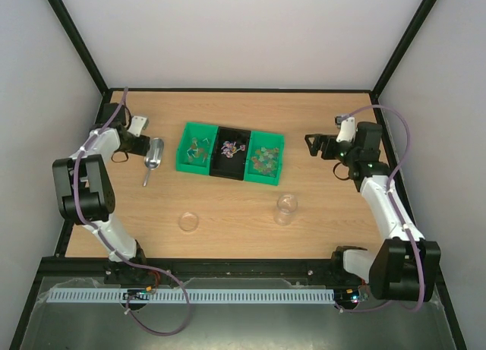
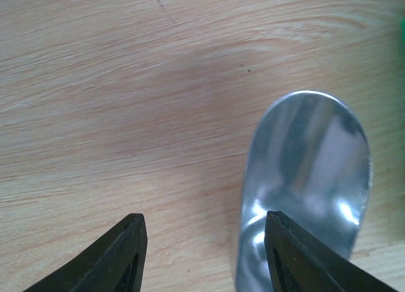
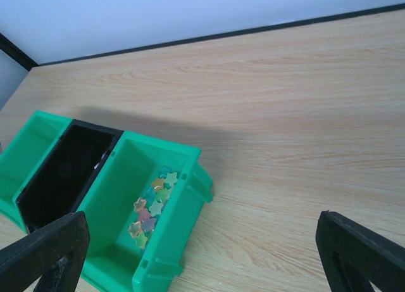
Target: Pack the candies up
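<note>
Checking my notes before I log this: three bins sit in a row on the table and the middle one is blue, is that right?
Not quite. Three bins do sit in a row on the table, but the middle bin is black, not blue. The top external view shows it.

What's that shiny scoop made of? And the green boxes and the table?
The scoop looks like polished metal: it is silvery, with mirror-like reflections. The green bins look like moulded plastic: even colour and smooth walls with a soft sheen. The table looks like light wood with grain lines, though it could be a printed laminate.
</note>
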You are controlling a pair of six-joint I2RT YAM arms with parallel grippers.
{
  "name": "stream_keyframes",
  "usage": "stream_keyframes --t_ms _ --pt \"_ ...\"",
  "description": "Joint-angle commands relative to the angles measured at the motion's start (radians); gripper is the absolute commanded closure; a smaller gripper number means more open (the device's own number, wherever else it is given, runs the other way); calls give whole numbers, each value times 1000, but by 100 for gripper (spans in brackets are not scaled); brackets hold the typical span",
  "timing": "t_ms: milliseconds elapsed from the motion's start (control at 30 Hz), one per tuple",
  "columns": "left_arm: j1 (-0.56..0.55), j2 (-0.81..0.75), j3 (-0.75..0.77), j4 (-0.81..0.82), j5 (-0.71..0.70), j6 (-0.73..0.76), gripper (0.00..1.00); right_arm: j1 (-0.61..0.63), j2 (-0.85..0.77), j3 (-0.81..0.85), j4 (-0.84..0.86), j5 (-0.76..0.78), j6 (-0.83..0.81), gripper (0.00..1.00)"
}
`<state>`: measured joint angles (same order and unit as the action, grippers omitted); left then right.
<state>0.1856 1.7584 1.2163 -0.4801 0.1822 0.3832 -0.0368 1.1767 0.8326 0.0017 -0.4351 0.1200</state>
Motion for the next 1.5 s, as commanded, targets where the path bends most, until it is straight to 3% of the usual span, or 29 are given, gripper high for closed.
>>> stream_keyframes --t_ms 0,167,533,667,800,867,933,1100,1467 --pt "-2 30 27 38 -47 -87 47 6 -69 -47 90 15 38 1" --pt "-6 53 20 51 -26 -118 48 6 -113 -82 150 12 110 1" --pt "-14 95 19 40 13 -120 55 6 -25 -22 92 29 145 2" --pt "-12 88 16 44 18 -147 66 6 1 -3 89 24 163 1" --pt "-10 75 22 40 26 -186 80 6 12 13 113 3 186 1" --pt "-6 67 30 33 33 -213 93 6 40 51 90 -18 184 1" --pt "3 63 48 16 55 -243 98 8 72 101 63 -38 176 2" --pt "46 -1 96 -3 93 -387 98 32 152 268 -24 -26 153 1" --pt "47 -206 270 -117 -82 -821 98 208 288 592 -152 57 47 1"
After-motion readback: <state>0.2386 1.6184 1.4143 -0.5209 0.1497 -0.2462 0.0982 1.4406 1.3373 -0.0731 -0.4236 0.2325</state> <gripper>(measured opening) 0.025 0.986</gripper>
